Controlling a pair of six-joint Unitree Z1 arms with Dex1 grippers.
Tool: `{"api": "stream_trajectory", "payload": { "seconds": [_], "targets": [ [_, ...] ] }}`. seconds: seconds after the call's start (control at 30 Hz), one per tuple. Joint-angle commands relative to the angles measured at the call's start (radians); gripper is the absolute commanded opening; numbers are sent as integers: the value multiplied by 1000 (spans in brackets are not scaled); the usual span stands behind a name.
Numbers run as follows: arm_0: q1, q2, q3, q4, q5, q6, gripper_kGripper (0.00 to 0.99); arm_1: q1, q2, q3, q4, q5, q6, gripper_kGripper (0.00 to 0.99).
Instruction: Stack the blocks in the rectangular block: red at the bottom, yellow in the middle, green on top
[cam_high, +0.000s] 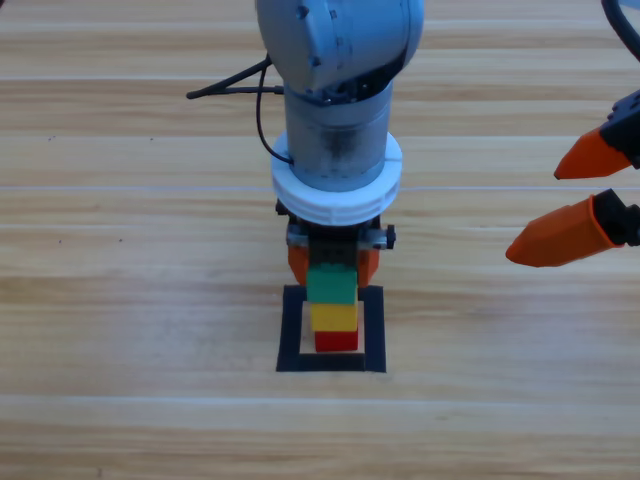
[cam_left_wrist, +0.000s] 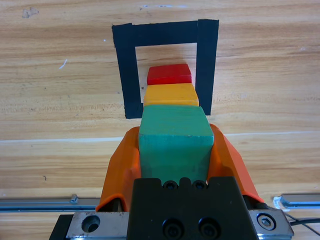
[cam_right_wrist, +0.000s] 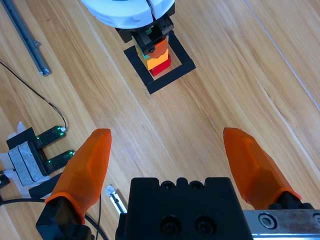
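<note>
Wooden tabletop (cam_high: 120, 300) fills the scene, and near its front edge sits the black tape square (cam_high: 374, 330). Inside it the stack is up: red (cam_high: 336, 340) at the bottom, yellow (cam_high: 334, 317) on it, green (cam_high: 331, 284) on top. Left hand (cam_high: 333, 265) comes down over the stack, its jaws clamped on the green cube's sides. Right hand (cam_high: 575, 205) hangs by the tabletop's right edge, jaws spread wide, nothing between them.
</note>
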Motion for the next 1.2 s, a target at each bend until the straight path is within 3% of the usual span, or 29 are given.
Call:
{"api": "stream_trajectory", "payload": {
  "seconds": [0.03, 0.7, 0.73, 0.77, 0.8, 0.83, 1.2],
  "targets": [
    [-22, 59, -10, 2, -4, -13, 0, -33, 49, 29, -18, -3, -5, 986],
    [-22, 72, -13, 3, 16, -8, 26, -33, 55, 27, -18, -10, -5, 986],
    [-22, 69, -14, 3, 19, -7, 206, -33, 55, 27, -20, -10, -5, 986],
    [-22, 65, -14, 3, 19, -7, 500, -33, 55, 27, -20, -10, -5, 986],
    [-22, 56, -11, 3, 19, -10, 884, -33, 59, 27, -21, -10, -5, 986],
    [-24, 49, -10, 5, 22, -10, 973, -33, 59, 26, -21, -10, -5, 986],
    [-42, -58, 9, 7, 59, -40, 990, -33, 68, 24, -21, -12, -5, 986]
  ]
}}
